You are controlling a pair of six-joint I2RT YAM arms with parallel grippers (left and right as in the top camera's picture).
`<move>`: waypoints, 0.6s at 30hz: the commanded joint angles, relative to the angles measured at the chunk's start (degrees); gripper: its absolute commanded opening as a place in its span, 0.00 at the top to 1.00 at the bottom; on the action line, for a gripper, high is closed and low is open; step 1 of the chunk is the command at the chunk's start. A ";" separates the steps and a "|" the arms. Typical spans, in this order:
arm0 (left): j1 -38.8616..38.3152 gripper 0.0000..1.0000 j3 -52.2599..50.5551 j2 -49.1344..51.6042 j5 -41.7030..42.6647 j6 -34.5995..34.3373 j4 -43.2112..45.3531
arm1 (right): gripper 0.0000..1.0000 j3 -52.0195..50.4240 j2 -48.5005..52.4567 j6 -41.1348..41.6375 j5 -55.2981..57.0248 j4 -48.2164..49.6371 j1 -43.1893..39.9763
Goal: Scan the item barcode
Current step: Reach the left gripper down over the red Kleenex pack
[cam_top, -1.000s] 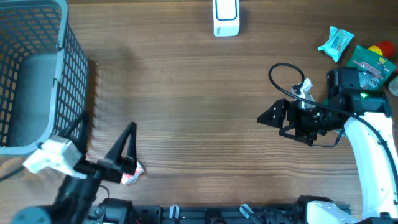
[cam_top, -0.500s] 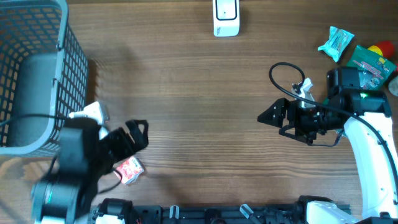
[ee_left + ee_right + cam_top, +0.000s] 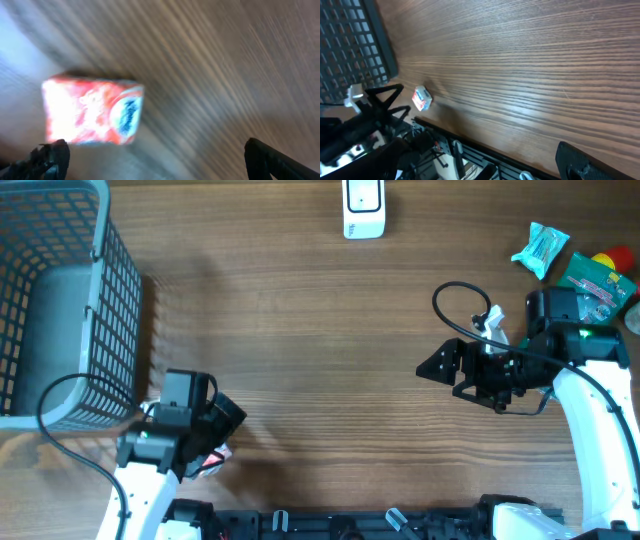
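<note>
Red packet on table, just ahead of left claw, spread wide and empty, right claw likewise

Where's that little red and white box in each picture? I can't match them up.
Overhead: the red box sits bottom left, partly hidden under the left arm.
Left wrist: the red box is left of centre, blurred, on the table.
Right wrist: the red box is small, left of centre, near the table edge.
Landmark: the grey mesh basket, upper left in overhead and right wrist; the left wrist shows only wood.
</note>
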 commanded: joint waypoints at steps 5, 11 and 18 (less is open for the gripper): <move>0.68 0.00 -7.63 2.38 1.95 -8.57 5.92 | 0.01 -0.26 -0.63 0.37 1.03 0.31 0.33; 0.90 0.00 -7.63 3.87 -0.28 -19.15 5.84 | 0.01 -0.26 -0.63 0.39 1.03 0.31 0.33; 0.90 0.00 -8.52 8.90 -1.77 -23.50 5.66 | 0.01 -0.26 -0.63 0.42 1.03 0.31 0.33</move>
